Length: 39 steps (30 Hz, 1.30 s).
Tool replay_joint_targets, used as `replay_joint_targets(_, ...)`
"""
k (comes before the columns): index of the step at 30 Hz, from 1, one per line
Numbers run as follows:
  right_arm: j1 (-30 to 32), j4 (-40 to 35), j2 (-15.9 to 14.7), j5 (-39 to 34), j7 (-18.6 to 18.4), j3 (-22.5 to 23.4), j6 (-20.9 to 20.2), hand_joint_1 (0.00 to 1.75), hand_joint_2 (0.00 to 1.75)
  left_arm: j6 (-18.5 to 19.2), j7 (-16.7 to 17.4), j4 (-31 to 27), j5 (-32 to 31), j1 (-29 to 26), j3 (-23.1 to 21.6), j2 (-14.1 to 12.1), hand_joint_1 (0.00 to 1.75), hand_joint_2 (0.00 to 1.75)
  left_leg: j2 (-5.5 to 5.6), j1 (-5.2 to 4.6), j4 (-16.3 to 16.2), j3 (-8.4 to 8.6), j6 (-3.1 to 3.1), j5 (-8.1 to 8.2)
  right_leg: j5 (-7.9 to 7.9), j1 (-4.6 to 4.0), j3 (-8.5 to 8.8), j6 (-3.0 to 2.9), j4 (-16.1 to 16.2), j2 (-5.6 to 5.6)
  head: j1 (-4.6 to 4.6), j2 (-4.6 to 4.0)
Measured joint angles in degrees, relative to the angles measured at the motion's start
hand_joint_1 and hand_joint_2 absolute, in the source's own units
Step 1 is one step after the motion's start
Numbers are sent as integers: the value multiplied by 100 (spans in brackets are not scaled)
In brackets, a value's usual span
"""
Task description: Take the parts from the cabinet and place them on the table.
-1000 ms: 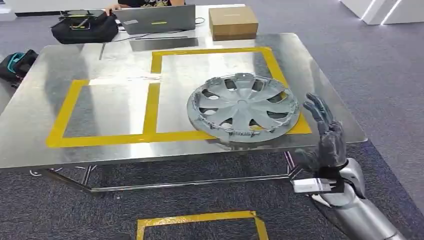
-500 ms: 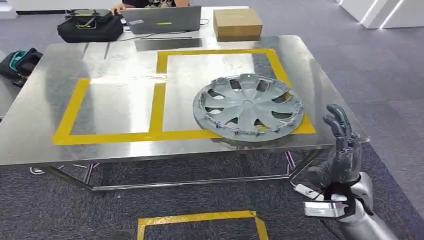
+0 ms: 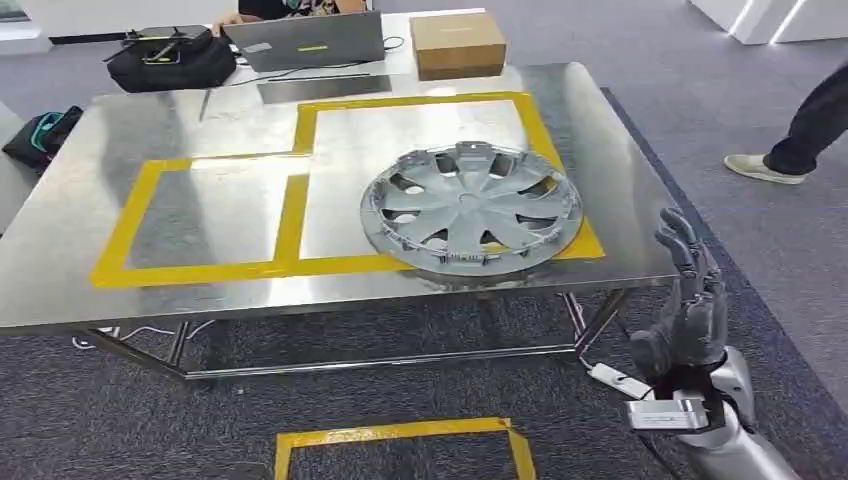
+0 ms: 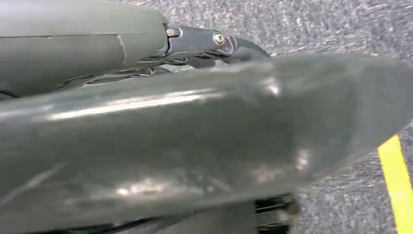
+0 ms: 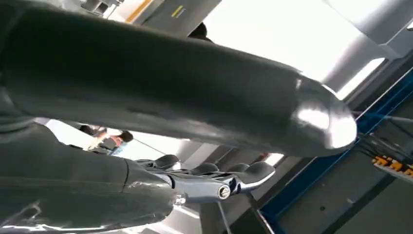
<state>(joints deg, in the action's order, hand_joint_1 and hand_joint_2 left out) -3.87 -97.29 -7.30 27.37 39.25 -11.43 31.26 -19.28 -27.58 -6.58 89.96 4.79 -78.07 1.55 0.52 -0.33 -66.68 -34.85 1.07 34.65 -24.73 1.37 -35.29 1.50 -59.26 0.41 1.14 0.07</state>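
**Hubcap sitting on the table, right hand off to the side with nothing in it**

Head view first: the silver hubcap [image 3: 471, 209] lies flat on the steel table [image 3: 90, 290], inside the right-hand box of yellow tape [image 3: 297, 208], with its near-right edge overlapping the tape line. The robot's right hand [image 3: 688, 300] is up in the air past the table's near-right corner, well apart from the hubcap. Its fingers [image 3: 680, 237] point upward, slightly spread, and they hold nothing. Over at the far end of the table there's a laptop [image 3: 305, 40], a black bag [image 3: 170, 55] and a cardboard box [image 3: 456, 43]. A person's leg and shoe [image 3: 768, 166] show on the carpet at the far right. Another yellow tape rectangle [image 3: 400, 436] is stuck to the floor in front of the table.

Left wrist view: mostly the left hand [image 4: 195, 141] super close and blurry, over grey carpet with a strip of yellow tape at the edge. Honestly can't tell how its fingers lie.

Right wrist view: the thick grey thumb [image 5: 195, 92] crosses the picture, the darker fingers sit beside it, nothing between them. Blue beams [image 5: 336, 151] and bright lights in the background.
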Motion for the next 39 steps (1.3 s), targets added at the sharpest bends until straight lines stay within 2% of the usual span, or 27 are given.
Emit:
replay_joint_targets(2,9,18,7,0,-2,4,-13,0,0,2,0,0,0,-3,0,2,0,0,-1,4,-714,-272,1,284,73,-14,-110,-16,-2,-9,-4,0)
replay_joint_targets(3,14,28,9,0,-4,11,-17,0,0,6,6,0,0,-4,0,2,0,0,-1,3,-710,-230,-12,212,111,-21,-160,-12,-2,-9,-2,0)
replay_joint_targets(4,17,31,9,-2,-6,17,-26,0,0,6,7,0,0,-2,0,2,0,0,-1,2,-488,-87,-34,35,151,-28,-203,-7,-2,-8,-2,0)
replay_joint_targets(6,14,33,11,-2,-7,24,-37,0,0,6,7,0,0,7,0,0,0,0,-1,-10,451,488,-108,-413,239,-37,-282,12,-1,-1,-2,0)
replay_joint_targets(7,14,31,11,-2,-9,26,-37,0,0,6,7,0,0,20,0,-4,0,0,-2,-18,883,765,-144,-464,286,-37,-307,23,-2,-1,-4,0)
replay_joint_targets(8,14,31,11,-7,-9,33,-39,0,0,7,7,0,-2,34,0,-9,0,0,-4,-41,1098,845,-131,-418,328,-60,-345,62,-2,-2,-8,0)
replay_joint_targets(10,12,33,11,-24,-24,48,-57,0,0,7,7,0,-9,32,0,-9,0,0,3,-57,1076,761,-132,-487,444,-40,-335,124,61,-8,9,0)
replay_joint_targets(12,16,33,24,-90,-59,57,-125,0,0,-2,7,0,-9,17,0,-15,0,0,-13,-33,1151,708,-216,-613,528,-43,-345,206,145,1,18,0)
replay_joint_targets(13,18,39,24,-137,-85,78,-159,0,0,-7,7,0,-9,22,0,-20,0,0,-21,-19,1156,672,-239,-663,396,-34,-445,226,86,-1,-13,-2)
replay_joint_targets(14,7,44,24,-179,-103,87,-195,0,0,-24,7,0,-15,23,0,-17,0,0,-19,-17,1155,621,-272,-706,89,-35,-519,248,-181,-8,-35,0)
replay_joint_targets(16,5,66,24,-308,-124,103,-282,0,0,-37,7,0,-44,17,0,-15,0,0,-21,-25,1153,527,-299,-780,-505,-37,-758,282,-1048,-8,-42,0)
replay_joint_targets(17,6,83,24,-376,-142,127,-319,0,0,-46,0,0,-52,16,0,-15,0,0,-23,-31,1148,474,-302,-819,-615,-41,-850,293,-1426,-8,-55,0)
replay_joint_targets(18,10,99,26,-455,-149,162,-372,0,0,-57,-4,0,-52,15,0,-15,0,0,-25,-36,1143,427,-303,-854,-577,-41,-841,291,-1570,-8,-53,-2)
replay_joint_targets(19,11,109,26,-525,-151,188,-418,0,0,-59,-4,0,-52,12,-2,-15,0,0,-26,-40,1140,389,-299,-884,-453,-41,-703,285,-1470,-8,-55,0)
replay_joint_targets(21,6,114,26,-612,-149,232,-479,0,0,-70,-7,0,-52,10,-4,-11,0,0,-81,-40,1137,351,-289,-917,-151,-54,-6,257,-523,-78,-57,0)
replay_joint_targets(22,-3,114,29,-658,-138,255,-507,0,0,-70,-7,0,-52,11,-7,-9,0,0,-94,-47,1129,355,-271,-925,-164,-71,345,244,12,-264,-55,0)
replay_joint_targets(23,-23,114,40,-689,-136,275,-527,0,0,-72,-9,0,-52,10,-9,-9,0,0,-119,-87,1121,331,-246,-923,-238,-140,502,214,203,-377,-64,-2)
replay_joint_targets(27,0,116,64,-732,-116,350,-555,0,0,-77,-13,0,-52,4,-13,-11,0,0,-257,-88,1107,348,-135,-955,-154,-100,420,49,241,-159,-66,0)
replay_joint_targets(28,-4,114,77,-732,-107,354,-562,0,0,-79,-15,0,-52,10,-15,-15,0,0,-201,-81,1056,321,-90,-862,-125,-82,425,4,256,-126,-53,0)
replay_joint_targets(29,-7,116,79,-735,-105,358,-573,0,0,-79,-20,0,-55,16,-15,-13,0,0,-135,-71,792,199,-46,-657,-110,-68,406,-32,261,-90,-9,-2)
replay_joint_targets(31,7,116,88,-737,-101,358,-595,0,0,-79,-20,0,-52,14,-15,-13,0,0,-103,-21,-152,-239,7,-196,-86,-64,351,-66,260,-7,-18,0)
replay_joint_targets(32,14,120,94,-741,-101,361,-601,0,0,-79,-17,0,-52,5,-17,-13,0,0,-102,-6,-573,-441,21,-69,-73,-64,329,-72,259,44,-15,-2)
replay_joint_targets(33,22,125,96,-743,-101,363,-606,0,0,-79,-20,0,-52,-5,-17,-13,0,0,-101,6,-732,-523,31,-98,-61,-63,316,-67,259,98,-18,-2)
replay_joint_targets(35,25,134,103,-743,-101,365,-610,0,0,-81,-20,0,-50,-5,-17,-13,0,0,-87,26,-301,-312,23,-517,-45,-56,310,-45,259,211,-18,0)
replay_joint_targets(37,18,133,122,-741,-101,365,-612,0,0,-81,-20,0,-50,-1,-20,-15,0,0,96,50,686,183,-2,-987,-31,-42,314,-18,259,326,-15,-2)
replay_joint_targets(38,10,133,127,-743,-98,367,-612,0,0,-81,-22,0,-50,-4,-20,-15,0,0,313,59,952,352,-25,-986,-28,-63,276,14,249,371,-18,-2)
replay_joint_targets(39,4,136,127,-741,-98,369,-616,0,0,-85,-22,-2,-50,-3,-20,-9,0,0,310,82,1005,351,-26,-979,-9,-63,249,51,238,439,-26,0)
